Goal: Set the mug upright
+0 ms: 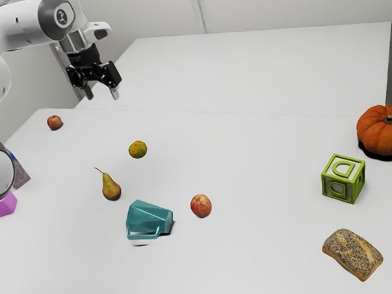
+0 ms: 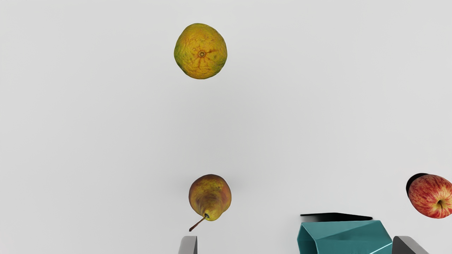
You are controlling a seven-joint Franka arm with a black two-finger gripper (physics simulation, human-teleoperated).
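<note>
Claw (image 1: 102,94) hung w/ fingers spread — teal mug (image 1: 150,218) lay tipped on its side, well below it, btwn pear (image 1: 110,188) & apple (image 1: 200,206).

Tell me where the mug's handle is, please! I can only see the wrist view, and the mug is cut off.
Observer: The handle is on the side of the mug away from the orange.
Operator: Is my hand touching the mug?
Observer: No, the hand is up in the air, well clear of it.
Operator: Any toys out there?
Observer: Yes, a green block sits between the pumpkin and the bread.
</note>
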